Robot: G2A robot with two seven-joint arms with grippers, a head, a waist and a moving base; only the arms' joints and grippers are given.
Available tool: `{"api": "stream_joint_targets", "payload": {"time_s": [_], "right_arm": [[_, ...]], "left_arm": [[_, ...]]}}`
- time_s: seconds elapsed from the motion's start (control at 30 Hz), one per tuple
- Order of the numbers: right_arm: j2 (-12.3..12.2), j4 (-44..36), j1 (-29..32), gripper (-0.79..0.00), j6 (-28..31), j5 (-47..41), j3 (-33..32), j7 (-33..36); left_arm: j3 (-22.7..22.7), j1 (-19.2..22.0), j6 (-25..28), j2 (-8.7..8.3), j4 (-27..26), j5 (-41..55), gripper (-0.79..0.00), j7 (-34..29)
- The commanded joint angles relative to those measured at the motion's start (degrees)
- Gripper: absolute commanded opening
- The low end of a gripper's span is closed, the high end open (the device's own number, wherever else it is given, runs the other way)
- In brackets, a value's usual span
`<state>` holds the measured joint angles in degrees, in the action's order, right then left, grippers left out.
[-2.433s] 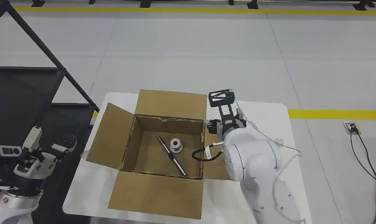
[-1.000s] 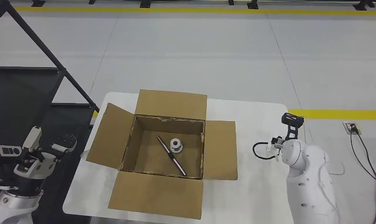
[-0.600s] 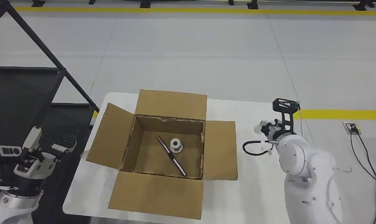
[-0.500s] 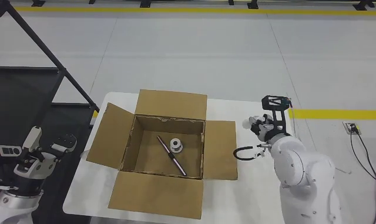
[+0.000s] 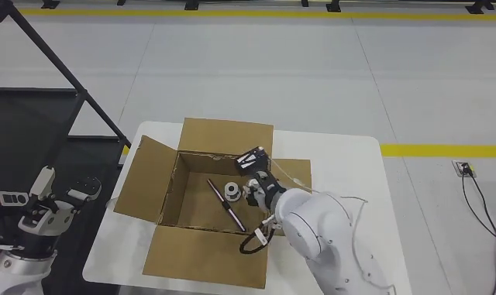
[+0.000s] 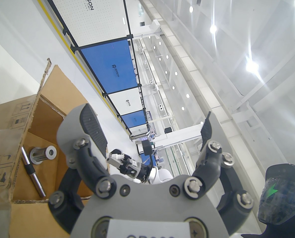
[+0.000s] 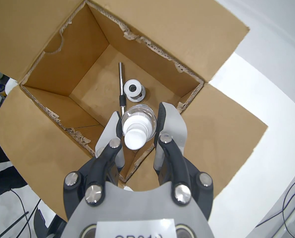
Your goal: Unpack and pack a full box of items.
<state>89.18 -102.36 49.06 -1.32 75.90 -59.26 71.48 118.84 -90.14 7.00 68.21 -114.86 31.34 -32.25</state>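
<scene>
So, packing's underway, not done. The right gripper (image 7: 138,117) is clamped round a clear bottle (image 7: 137,127) w/ a white cap, hanging just inside the box's (image 5: 225,136) right side, not yet set down. On the box floor, approx. the middle, lie a metal rod (image 5: 225,205) & a small spool (image 5: 232,190) beside it. The left gripper (image 6: 147,122) is spread wide, empty, off the table's (image 5: 341,163) left edge. Left to do, I'd say: release the bottle, add any other items, shut the flaps.

The right gripper (image 7: 139,115) points down, clamping a clear bottle (image 7: 135,131) (cap toward the wrist); the left gripper (image 6: 147,121) tilts upward, jaws spread.
</scene>
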Motion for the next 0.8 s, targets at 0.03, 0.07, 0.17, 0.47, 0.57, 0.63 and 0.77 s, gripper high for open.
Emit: {"api": "stream_joint_targets", "payload": {"time_s": [0.03,0.07,0.17,0.47,0.57,0.63,0.77], "right_arm": [[0.59,6.11,-2.06,-0.785,-0.91,-0.3,2.49,-0.82],[0.77,8.13,-2.82,-0.785,-1.69,0.77,3.28,-1.09],[1.46,13.09,-4.6,-0.785,-3.61,1.31,5.44,-2.24],[2.84,21.72,-7.35,-0.529,-6.54,1.34,7.86,-4.49],[3.05,22.46,-7.43,-0.499,-6.77,1.26,7.92,-4.81],[3.13,22.68,-7.34,-0.477,-6.9,1.26,7.83,-4.88],[3.24,22.52,-6.93,-0.443,-6.86,1.54,7.68,-4.82]], "left_arm": [[0.0,0.0,0.0,0.0,0.0,0.0,0.0,0.0],[0.0,0.0,0.0,0.0,0.0,0.0,0.0,0.0],[0.0,0.0,0.0,0.0,0.0,0.0,0.0,0.0],[0.0,0.0,0.0,0.0,0.0,0.0,0.0,0.0],[0.0,0.0,0.0,0.0,0.0,0.0,0.0,0.0],[0.0,0.0,0.0,0.0,0.0,0.0,0.0,0.0],[0.0,0.0,0.0,0.0,0.0,0.0,0.0,0.0]]}}
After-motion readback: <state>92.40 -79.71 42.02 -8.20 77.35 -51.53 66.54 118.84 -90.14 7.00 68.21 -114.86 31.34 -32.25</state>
